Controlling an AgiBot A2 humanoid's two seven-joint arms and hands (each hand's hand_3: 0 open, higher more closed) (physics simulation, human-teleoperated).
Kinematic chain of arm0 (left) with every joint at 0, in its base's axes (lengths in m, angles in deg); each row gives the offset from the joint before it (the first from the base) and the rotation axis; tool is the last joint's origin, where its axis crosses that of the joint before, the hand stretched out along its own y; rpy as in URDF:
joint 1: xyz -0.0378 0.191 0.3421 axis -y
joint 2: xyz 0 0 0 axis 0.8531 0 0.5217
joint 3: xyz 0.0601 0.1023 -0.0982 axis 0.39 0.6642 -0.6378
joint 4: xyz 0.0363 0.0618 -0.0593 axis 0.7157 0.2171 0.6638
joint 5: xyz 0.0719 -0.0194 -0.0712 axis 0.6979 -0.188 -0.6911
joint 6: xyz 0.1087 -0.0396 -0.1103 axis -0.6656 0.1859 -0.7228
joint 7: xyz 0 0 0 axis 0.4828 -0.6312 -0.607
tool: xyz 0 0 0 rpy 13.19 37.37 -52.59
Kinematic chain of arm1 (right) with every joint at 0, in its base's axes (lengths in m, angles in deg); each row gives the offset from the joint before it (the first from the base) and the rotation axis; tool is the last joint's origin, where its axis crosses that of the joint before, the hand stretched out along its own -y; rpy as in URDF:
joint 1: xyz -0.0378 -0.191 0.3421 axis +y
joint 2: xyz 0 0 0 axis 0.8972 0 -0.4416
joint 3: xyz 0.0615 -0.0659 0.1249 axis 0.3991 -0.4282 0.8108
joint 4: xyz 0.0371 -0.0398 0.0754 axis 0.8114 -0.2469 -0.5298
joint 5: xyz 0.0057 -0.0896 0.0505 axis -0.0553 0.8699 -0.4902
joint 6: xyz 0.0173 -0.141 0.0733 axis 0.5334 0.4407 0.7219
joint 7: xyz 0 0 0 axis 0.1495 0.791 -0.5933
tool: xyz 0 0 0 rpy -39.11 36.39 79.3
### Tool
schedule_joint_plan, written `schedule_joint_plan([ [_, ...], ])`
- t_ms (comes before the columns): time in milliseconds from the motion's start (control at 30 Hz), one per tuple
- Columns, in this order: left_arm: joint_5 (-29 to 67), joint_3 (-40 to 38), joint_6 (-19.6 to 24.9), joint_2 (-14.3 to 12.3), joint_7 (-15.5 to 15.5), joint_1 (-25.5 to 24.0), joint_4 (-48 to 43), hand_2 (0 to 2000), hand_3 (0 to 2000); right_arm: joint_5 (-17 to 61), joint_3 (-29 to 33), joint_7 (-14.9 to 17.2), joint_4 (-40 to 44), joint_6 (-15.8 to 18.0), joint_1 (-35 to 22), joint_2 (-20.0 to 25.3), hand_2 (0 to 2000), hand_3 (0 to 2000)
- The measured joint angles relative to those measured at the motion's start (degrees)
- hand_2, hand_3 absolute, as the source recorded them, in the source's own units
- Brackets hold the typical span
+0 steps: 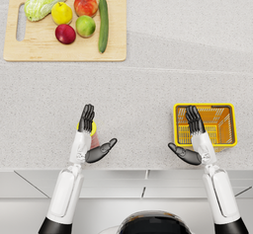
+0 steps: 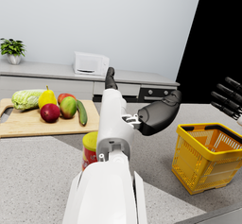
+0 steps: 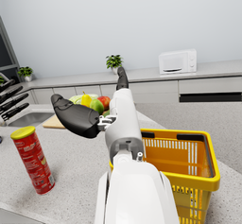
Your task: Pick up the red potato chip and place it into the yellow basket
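The red potato chip can (image 1: 94, 139) with a yellow lid stands upright on the counter near the front edge, mostly hidden under my left hand (image 1: 91, 132). That hand hovers over it, fingers straight, thumb spread, holding nothing. In the left wrist view the can (image 2: 89, 150) shows just beside the forearm, below the hand (image 2: 138, 106). The yellow basket (image 1: 203, 105) sits to the right, and my right hand (image 1: 193, 135) is open over its near-left corner. The right wrist view shows the can (image 3: 33, 160), the basket (image 3: 211, 162) and the right hand (image 3: 101, 109).
A wooden cutting board (image 1: 29, 50) at the far left carries a cabbage (image 1: 45, 1), a pear (image 1: 62, 13), round fruits and a cucumber (image 1: 103, 23). The counter's front edge runs just behind both wrists. A microwave (image 2: 90, 64) sits on a back counter.
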Motion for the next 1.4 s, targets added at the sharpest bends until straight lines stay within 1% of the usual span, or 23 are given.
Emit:
schedule_joint_plan([
  [133,0.00,-2.45,1.57,-1.42,1.56,1.52,-0.43,0,0,0.00,4.38,-1.57,-1.67,-1.55,-1.52,1.23,0,0],
  [267,10.15,-5.65,1.98,-2.16,1.98,1.85,-1.81,0,0,10.15,9.47,-1.98,-2.75,-1.96,-2.20,1.87,0,0],
  [400,20.38,-8.73,2.09,-2.47,2.08,1.05,-2.73,0,0,20.38,13.10,-2.09,-3.71,-2.07,-0.95,2.20,0,0],
  [467,24.80,-10.12,2.11,-2.59,2.10,0.54,-2.91,0,0,23.55,14.08,-2.11,-3.83,-2.08,-0.56,2.38,0,0],
  [567,27.75,-11.63,2.12,-2.78,2.12,-0.28,-1.64,0,0,25.66,15.06,-2.12,-4.09,-2.10,-0.06,2.64,0,0],
  [633,28.58,-11.28,2.13,-2.90,2.12,-0.73,1.20,0,0,26.25,14.99,-2.13,-4.22,-2.10,0.23,2.81,0,0],
  [833,29.34,-8.06,2.13,-3.57,2.12,-0.83,13.99,0,0,26.80,13.05,-2.13,-4.38,-2.10,0.37,3.38,0,0],
  [1133,29.44,-6.22,2.34,-5.36,2.17,2.02,30.99,0,0,26.87,10.43,-2.13,-4.27,-2.10,-1.21,4.56,0,0],
  [1233,29.44,-4.96,2.43,-5.94,2.18,2.71,34.80,0,0,26.88,9.53,-2.13,-3.79,-2.10,-1.43,4.91,0,0],
  [1333,29.45,-4.40,2.26,-6.50,2.15,3.37,36.34,0,0,26.88,8.76,-2.13,-3.30,-2.10,-1.29,5.18,0,0],
  [1367,29.46,-4.67,2.22,-6.62,2.14,3.32,35.92,1361,327,26.88,8.52,-2.13,-3.06,-2.10,-1.22,5.27,0,0],
  [1400,29.46,-5.13,3.21,-6.72,2.09,2.97,34.72,2000,653,26.88,8.26,-2.13,-2.81,-2.10,-1.08,5.33,0,0],
])
